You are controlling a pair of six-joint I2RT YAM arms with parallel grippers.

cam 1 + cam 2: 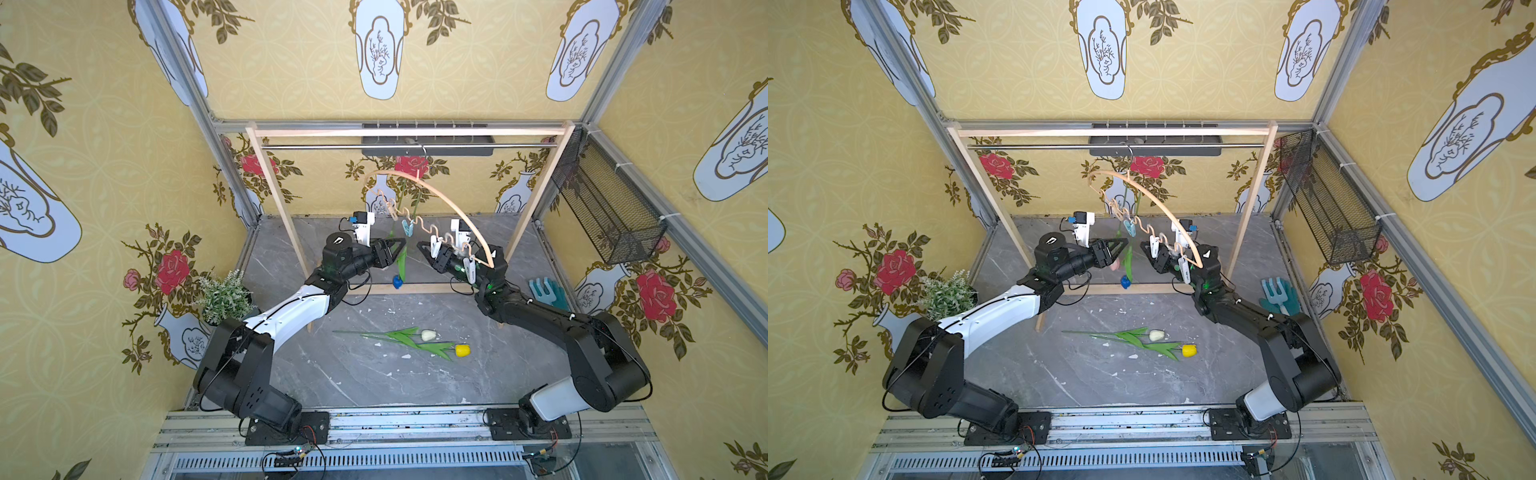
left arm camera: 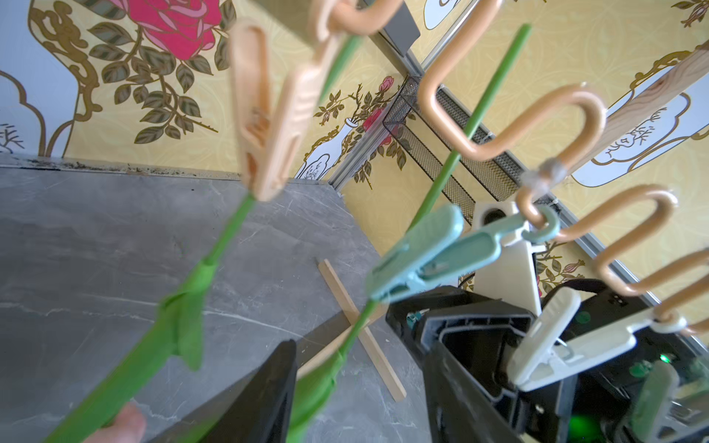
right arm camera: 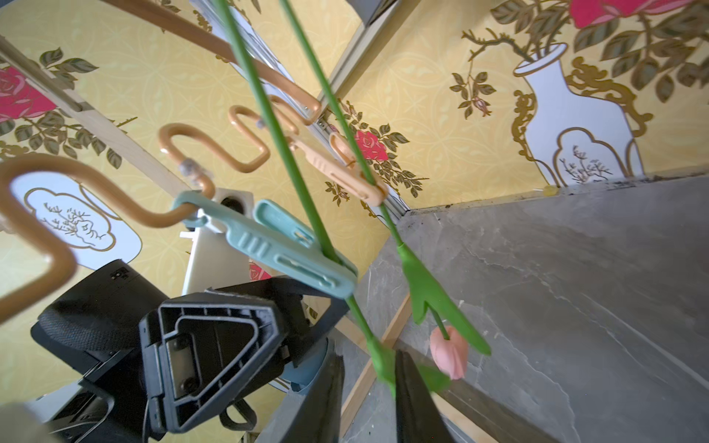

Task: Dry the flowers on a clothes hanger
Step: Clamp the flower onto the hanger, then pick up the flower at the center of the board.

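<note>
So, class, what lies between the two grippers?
Between the left gripper and right gripper hangs the blue artificial tulip's green stem, clipped in a teal plastic peg; both top views show it.

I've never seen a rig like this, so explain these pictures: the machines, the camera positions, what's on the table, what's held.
Two robot arms, each ending in a two-fingered gripper. Two pictures look down from overhead; two come from cameras on the wrists. A clothes hanger hangs tilted from a wooden rack; its pegs hold a pink tulip and a blue tulip head down. A cream tulip and a yellow tulip lie on the grey table. The left gripper and right gripper stand open by the blue tulip's stem, gripping nothing.
</note>
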